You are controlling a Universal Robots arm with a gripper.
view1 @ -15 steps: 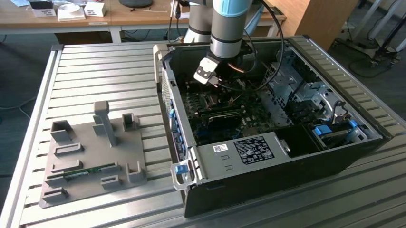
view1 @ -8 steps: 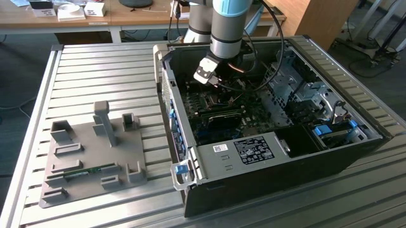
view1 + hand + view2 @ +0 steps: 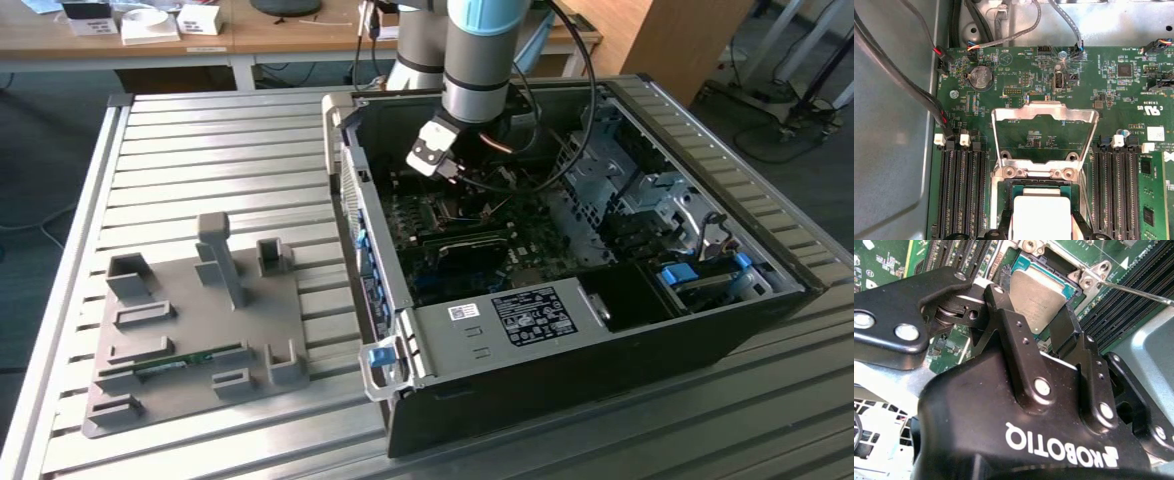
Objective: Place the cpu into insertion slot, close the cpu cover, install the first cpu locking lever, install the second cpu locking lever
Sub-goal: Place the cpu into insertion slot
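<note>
**While the cover stands raised, the pincer grips the cpu at the slot**

As the arm reaches down into the open computer case point(image 3: 601, 350), which lies toward the counter's point(image 3: 200, 150) edge at the exterior view's right, the pincer point(image 3: 451, 170) hangs low over the green circuit board point(image 3: 1114, 95). In both wrist views its fingers point(image 3: 1019, 340) are drawn in against two opposite sides of the cpu point(image 3: 1041, 292) point(image 3: 1041, 212), whose silver top faces up. The cpu is at the insertion slot point(image 3: 1051, 257), between the two banks of black memory slots point(image 3: 961, 190). Whether it is fully seated I cannot tell. The cpu cover point(image 3: 1044, 112) stands swung up on its hinge. A thin locking lever point(image 3: 1134, 292) juts from the slot's corner across the memory slots. A grey fixture plate point(image 3: 174, 340) lies near the counter's opposite edge.
</note>
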